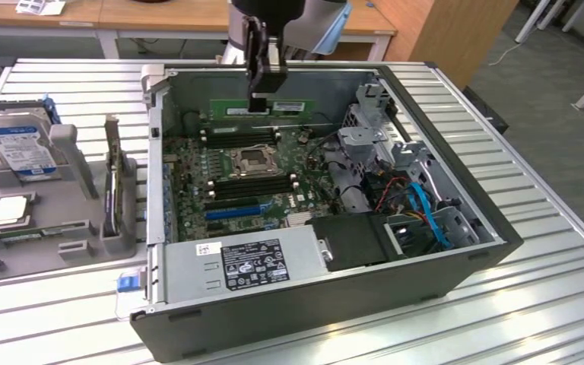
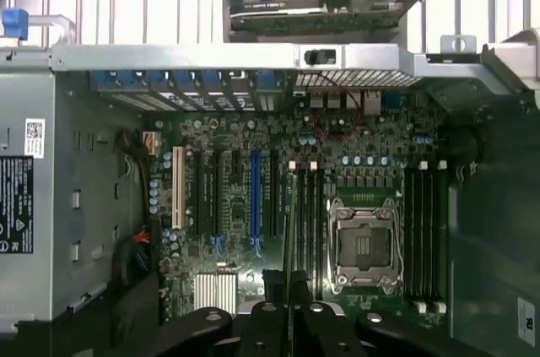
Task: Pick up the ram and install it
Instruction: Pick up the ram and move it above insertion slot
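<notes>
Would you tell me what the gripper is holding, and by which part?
The gripper holds the ram, jaws shut on the middle of its upper long edge, above the open case.

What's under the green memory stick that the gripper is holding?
Under the thin green ram, clamped in the gripper, lies the green motherboard with black memory slots. The gripper's body hides one end of those slots.

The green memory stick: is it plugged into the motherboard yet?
No, the ram hangs clamped in the gripper, clear above the motherboard.
</notes>
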`<state>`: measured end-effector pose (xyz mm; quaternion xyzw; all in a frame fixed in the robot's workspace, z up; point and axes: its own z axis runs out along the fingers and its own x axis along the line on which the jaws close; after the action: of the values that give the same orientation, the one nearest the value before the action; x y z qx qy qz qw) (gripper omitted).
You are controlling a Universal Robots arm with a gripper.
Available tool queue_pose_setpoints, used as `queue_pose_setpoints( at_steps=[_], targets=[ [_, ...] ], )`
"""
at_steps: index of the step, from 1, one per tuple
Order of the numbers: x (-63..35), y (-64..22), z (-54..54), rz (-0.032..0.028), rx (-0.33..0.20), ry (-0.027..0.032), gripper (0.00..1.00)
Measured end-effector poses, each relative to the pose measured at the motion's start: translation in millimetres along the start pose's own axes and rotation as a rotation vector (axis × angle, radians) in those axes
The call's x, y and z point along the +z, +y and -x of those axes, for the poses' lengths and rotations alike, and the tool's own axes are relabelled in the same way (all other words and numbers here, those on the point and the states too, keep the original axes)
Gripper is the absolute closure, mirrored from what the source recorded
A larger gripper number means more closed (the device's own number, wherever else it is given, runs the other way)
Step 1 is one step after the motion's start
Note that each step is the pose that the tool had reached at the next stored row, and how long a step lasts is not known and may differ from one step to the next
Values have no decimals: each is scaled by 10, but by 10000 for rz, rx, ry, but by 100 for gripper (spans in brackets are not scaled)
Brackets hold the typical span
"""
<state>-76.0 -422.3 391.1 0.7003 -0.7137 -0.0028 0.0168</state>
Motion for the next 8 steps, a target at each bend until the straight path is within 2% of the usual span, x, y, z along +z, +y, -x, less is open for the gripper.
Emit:
queue_pose_setpoints(
  at_steps=[2,5,8],
  targets=[
    [-1,-21,3,0,-2,1,87],
    [-2,-27,87,-1,0,1,87],
    [-3,-28,88,0,-1,1,87]
  ],
)
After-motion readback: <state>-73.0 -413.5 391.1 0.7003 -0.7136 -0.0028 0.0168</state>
